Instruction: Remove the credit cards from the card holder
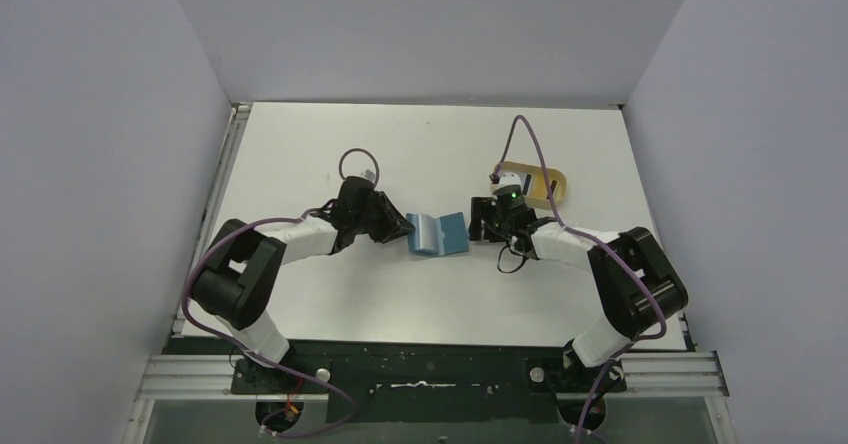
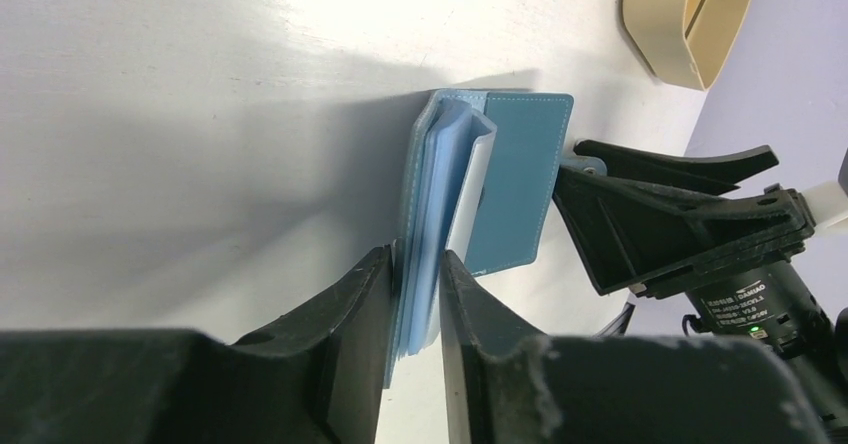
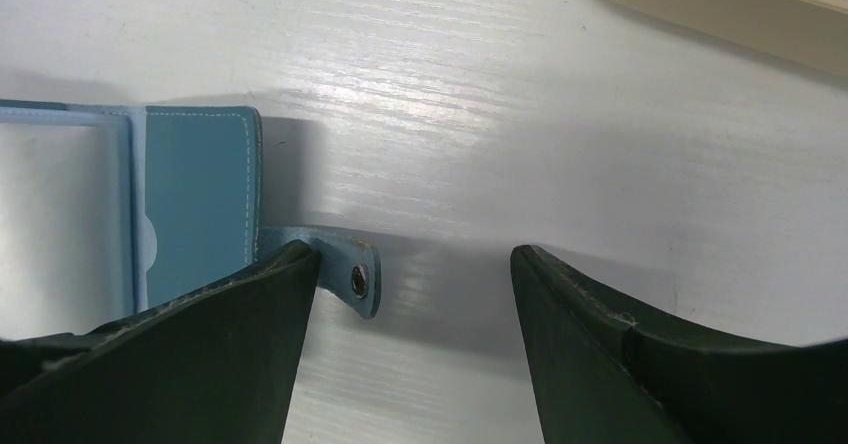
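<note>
Though half-hidden, card holder (image 2: 515, 179) in left gripper (image 2: 415, 269)

On the table (image 1: 330, 144), the card holder (image 1: 441, 234) between left gripper (image 1: 404, 229) and right gripper (image 1: 476, 227); tray (image 1: 554, 185) behind the right gripper.

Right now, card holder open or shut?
Open. The card holder lies spread, its snap tab unfastened; the left gripper pinches one flap.

One card holder (image 1: 439, 234) and one tan tray (image 1: 558, 186).
</note>
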`<state>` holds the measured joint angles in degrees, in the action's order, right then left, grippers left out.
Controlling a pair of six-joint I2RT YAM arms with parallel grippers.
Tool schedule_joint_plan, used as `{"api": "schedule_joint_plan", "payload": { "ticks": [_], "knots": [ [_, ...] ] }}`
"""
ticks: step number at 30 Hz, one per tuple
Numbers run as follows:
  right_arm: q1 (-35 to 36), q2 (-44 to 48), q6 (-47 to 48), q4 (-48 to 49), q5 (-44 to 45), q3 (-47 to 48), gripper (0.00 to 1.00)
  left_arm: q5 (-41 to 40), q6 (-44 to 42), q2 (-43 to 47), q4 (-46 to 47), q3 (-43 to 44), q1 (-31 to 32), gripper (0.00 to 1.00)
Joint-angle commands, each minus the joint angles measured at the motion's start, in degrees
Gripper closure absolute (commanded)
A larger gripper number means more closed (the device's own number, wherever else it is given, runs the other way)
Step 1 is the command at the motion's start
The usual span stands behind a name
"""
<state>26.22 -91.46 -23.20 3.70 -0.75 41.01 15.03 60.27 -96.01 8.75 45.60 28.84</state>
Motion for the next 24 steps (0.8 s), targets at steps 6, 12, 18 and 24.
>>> {"api": "schedule_joint_plan", "payload": {
  "ticks": [6,12,18,24],
  "knots": [
    [-0.1,-1.5,-0.3,-0.4,-1.7,0.3,0.27,0.1,-1.0,3.5,1.0,-0.7,-1.3,0.90],
    [-0.1,-1.6,-0.1,-0.4,-2.0,0.5,0.27,0.2,-1.0,3.3,1.1,-0.5,-1.4,0.98],
    [-0.1,-1.0,0.2,-0.8,-2.3,0.7,0.27,1.0,-0.5,1.8,2.9,-0.4,-1.2,0.98],
    [-0.1,-0.2,1.2,-1.5,-4.0,1.7,0.26,1.7,-1.1,1.2,2.7,1.0,-0.6,1.00]
  ]
}}
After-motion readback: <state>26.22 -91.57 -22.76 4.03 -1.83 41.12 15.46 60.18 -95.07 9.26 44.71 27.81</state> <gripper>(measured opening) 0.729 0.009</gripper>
